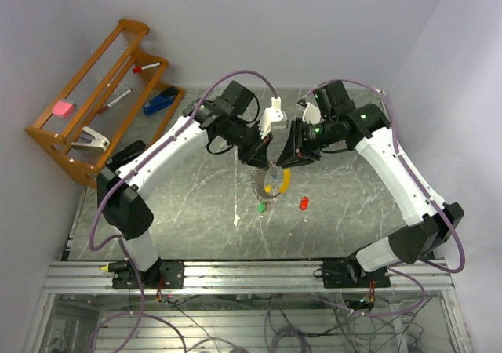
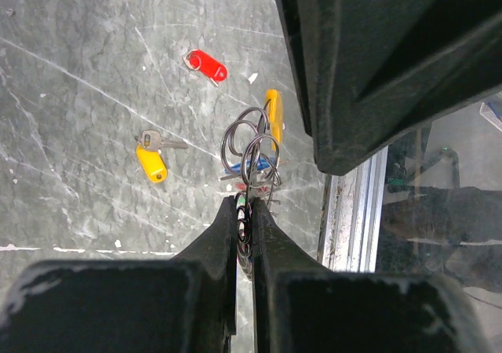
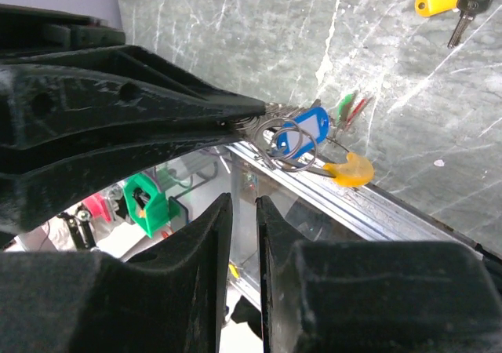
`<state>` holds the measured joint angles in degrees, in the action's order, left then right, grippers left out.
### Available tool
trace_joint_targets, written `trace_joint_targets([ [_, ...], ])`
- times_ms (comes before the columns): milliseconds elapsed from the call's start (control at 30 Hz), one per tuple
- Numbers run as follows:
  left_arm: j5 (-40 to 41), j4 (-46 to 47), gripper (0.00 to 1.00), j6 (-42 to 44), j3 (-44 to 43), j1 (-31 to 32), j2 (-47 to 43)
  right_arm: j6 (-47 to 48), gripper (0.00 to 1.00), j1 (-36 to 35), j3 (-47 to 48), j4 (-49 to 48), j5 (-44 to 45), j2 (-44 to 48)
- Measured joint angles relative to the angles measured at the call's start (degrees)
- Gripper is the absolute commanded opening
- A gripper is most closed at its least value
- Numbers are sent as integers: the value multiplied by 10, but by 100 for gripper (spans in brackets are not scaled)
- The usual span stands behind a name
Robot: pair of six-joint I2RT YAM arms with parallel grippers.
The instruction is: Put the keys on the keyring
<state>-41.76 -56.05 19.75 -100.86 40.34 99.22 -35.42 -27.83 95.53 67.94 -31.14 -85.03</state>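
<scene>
Pinching the keyring (image 2: 249, 145) tight in the left gripper (image 2: 245, 208), above the middle of the desk (image 2: 78, 94).
Sending the right gripper (image 3: 245, 212), barely parted and empty, for the keyring in the left gripper; threading slowly.

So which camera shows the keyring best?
Right wrist: the keyring is close up, loops and yellow piece distinct. Left wrist shows the loops, the piece partly hidden; top external shows it tiny.

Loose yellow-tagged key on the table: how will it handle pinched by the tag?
Yellow-tagged key probably light: small plastic tag, thin blade. Blade lies angled to the tag, so the joint likely pivots and the blade would dangle. Flat on the table, unlikely to roll.
</scene>
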Motion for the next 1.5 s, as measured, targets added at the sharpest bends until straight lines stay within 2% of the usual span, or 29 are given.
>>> trace_joint_targets([
  [367,-21,3,7,-10,0,-2,0,-43,22,0,-38,-41,26,8],
  [400,-22,3,7,-10,0,-2,0,-45,21,0,-38,-43,27,8],
  [500,-22,2,7,-11,-5,-6,0,-49,9,0,-38,-51,34,8],
  [733,-23,4,7,-13,-7,-8,0,-57,7,-1,-35,-55,46,8],
  [833,-24,5,7,-14,-10,-8,0,-61,0,-2,-27,-56,51,8],
  [1400,-48,-1,7,-13,-14,-8,0,-76,0,-2,42,-78,62,-2],
  [1467,-51,-2,7,-13,-14,-8,0,-74,9,-2,51,-77,61,-8],
  [1500,-52,-2,7,-14,-14,-8,0,-71,11,-2,54,-76,61,-10],
])
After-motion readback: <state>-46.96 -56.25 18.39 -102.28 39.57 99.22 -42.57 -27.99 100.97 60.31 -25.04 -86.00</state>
